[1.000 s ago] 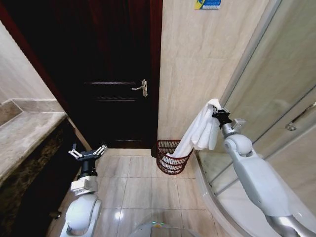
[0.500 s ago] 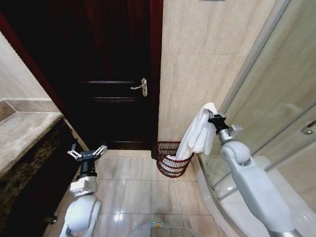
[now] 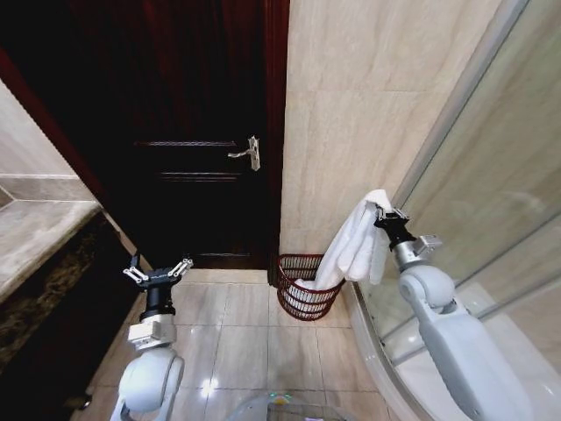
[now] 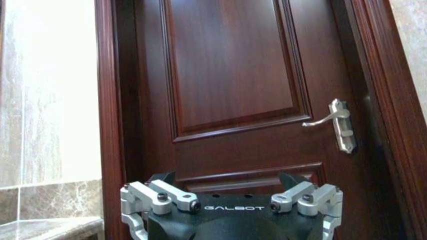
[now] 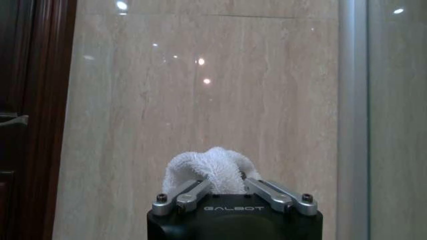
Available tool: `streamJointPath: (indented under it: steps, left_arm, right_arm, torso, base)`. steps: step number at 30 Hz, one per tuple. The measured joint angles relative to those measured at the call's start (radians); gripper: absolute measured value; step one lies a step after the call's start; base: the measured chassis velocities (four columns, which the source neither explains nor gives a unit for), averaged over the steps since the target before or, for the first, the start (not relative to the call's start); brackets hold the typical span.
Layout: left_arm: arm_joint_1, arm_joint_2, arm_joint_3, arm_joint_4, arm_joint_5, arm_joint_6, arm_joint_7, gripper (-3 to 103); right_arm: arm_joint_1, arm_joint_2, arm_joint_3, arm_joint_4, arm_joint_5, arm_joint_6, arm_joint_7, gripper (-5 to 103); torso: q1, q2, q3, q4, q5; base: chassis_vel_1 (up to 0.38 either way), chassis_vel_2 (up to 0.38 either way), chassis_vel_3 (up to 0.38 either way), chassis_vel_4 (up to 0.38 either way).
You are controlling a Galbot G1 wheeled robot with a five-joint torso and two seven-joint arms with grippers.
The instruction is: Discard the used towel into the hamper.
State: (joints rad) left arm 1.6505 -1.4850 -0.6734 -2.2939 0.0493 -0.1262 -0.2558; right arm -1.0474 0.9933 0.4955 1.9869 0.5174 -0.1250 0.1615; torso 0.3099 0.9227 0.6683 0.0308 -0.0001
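Since a second ago, whole head view shifted — camera motion, not the things. Right claw (image 3: pixel 383 213) still pinching the top of the white towel (image 3: pixel 355 247), raised beside the shower glass (image 3: pixel 491 202); towel's tail now hanging inside the hamper (image 3: pixel 302 298), much as before. Hamper on the floor tiles (image 3: pixel 237 333), in the corner by the dark door (image 3: pixel 188 132). No release yet — towel held, not dropped in. Left claw (image 3: pixel 158 273) spread, parked low facing the door, unchanged.
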Motion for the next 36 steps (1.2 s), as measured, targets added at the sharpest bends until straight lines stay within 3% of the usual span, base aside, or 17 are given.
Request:
streamJointPath:
  steps: [24, 36]
  left_arm:
    - [-0.005, 0.016, 0.005, 0.009, -0.005, -0.004, -0.002, 100]
    - [-0.024, 0.030, 0.004, 0.036, -0.028, -0.039, -0.014, 100]
  right_arm:
    - [-0.084, 0.035, -0.018, 0.076, -0.046, 0.010, -0.005, 4]
    - [-0.116, 0.054, -0.012, 0.088, -0.068, 0.021, -0.006, 4]
  torso:
    - [-0.049, -0.114, -0.065, 0.0001, 0.0001]
    - [-0.061, -0.139, -0.078, 0.0000, 0.0000]
  base:
    - [-0.055, 0.058, 0.058, -0.060]
    - [-0.058, 0.047, 0.053, -0.053]
